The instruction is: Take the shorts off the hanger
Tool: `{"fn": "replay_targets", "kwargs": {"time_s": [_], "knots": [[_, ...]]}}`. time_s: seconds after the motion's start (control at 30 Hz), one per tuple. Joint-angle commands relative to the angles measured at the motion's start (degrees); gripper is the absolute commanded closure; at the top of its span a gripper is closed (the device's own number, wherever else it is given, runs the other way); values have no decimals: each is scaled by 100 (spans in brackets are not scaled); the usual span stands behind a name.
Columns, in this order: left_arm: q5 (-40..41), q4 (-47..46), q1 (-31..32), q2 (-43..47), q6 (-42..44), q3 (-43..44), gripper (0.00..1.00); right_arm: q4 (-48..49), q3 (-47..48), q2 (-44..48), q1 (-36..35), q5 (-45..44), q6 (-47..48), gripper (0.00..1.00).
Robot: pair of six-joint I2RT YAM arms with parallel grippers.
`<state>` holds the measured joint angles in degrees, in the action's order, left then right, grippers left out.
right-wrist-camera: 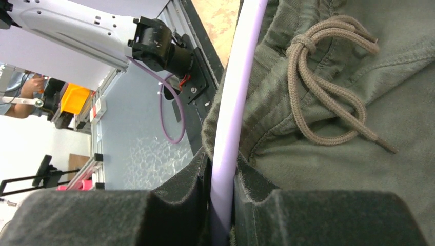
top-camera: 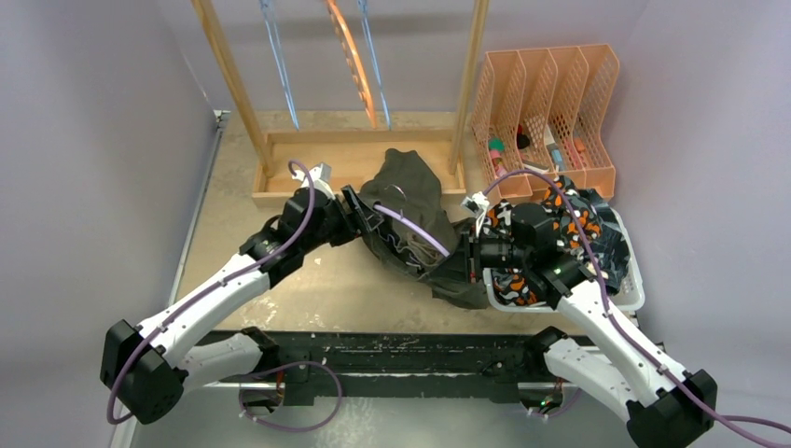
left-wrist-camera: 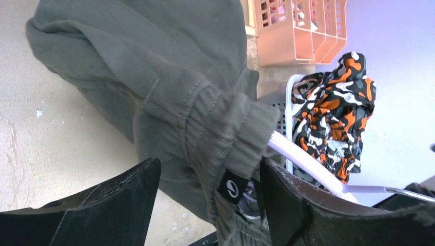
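The olive green shorts (top-camera: 410, 201) with a tan drawstring (right-wrist-camera: 328, 97) are held up over mid-table, threaded on a lavender hanger (right-wrist-camera: 241, 77). My left gripper (left-wrist-camera: 209, 169) is at their left end, jaws wide apart around the elastic waistband (left-wrist-camera: 225, 128). Its right finger (left-wrist-camera: 292, 205) touches cloth and the hanger's bar (left-wrist-camera: 302, 156), while its left finger stands clear. My right gripper (right-wrist-camera: 223, 164) is shut on the hanger's bar at the right end of the shorts (top-camera: 462, 271). Orange-black-white patterned shorts (top-camera: 522, 280) lie in the white basket (top-camera: 634, 280).
A wooden rack (top-camera: 354, 154) stands behind the shorts, with blue and orange hangers (top-camera: 354, 65) hung on it. A peach file organizer (top-camera: 550, 103) stands at the back right, behind the basket. Purple walls close in on both sides.
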<state>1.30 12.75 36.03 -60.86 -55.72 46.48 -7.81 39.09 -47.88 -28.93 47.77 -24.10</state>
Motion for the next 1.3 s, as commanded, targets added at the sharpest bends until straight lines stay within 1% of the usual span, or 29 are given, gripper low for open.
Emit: {"fn": "replay_targets", "kwargs": {"time_s": [0.0,0.1,0.23,0.4,0.5,0.57,0.6,0.63,0.67,0.73,0.8,0.9,0.93,1.03,1.13,1.2,1.27], "knots": [[-266,157,-10,177,407,388,32,338,152,53,-38,268,160,100],[-111,648,-7,240,726,420,34,401,150,38,-43,287,107,100],[394,1088,-8,211,979,461,43,554,228,7,-37,747,104,100],[348,931,-9,44,1228,717,44,539,431,5,-42,1007,277,100],[205,762,-10,-141,1248,914,50,370,519,-162,-40,1219,417,100],[113,709,-9,-266,1269,1019,58,270,551,-226,-38,1170,500,100],[55,699,-8,-330,1286,1047,65,240,553,-234,-42,1119,534,100],[-5,694,-8,-378,1291,1068,69,225,547,-239,-42,1086,551,100],[-59,674,-8,-404,1293,1056,78,216,545,-246,-43,1087,583,100],[-131,639,-11,-410,1297,997,87,215,542,-255,-43,1093,598,100],[-139,645,-13,-393,1292,934,99,197,553,-278,-37,1045,596,100],[-130,684,-10,-308,1293,870,100,106,576,-353,-45,899,631,99],[-128,685,-9,-271,1285,842,100,73,580,-391,-43,854,642,95],[-129,657,-14,-163,1241,775,100,26,635,-508,-36,565,618,76],[-183,639,-11,-135,1237,763,100,135,731,-717,-43,520,607,67],[-231,656,-11,-151,1242,761,100,287,795,-854,-49,489,533,58],[-269,673,-4,-167,1224,751,100,434,849,-1019,-51,558,497,56]]}}
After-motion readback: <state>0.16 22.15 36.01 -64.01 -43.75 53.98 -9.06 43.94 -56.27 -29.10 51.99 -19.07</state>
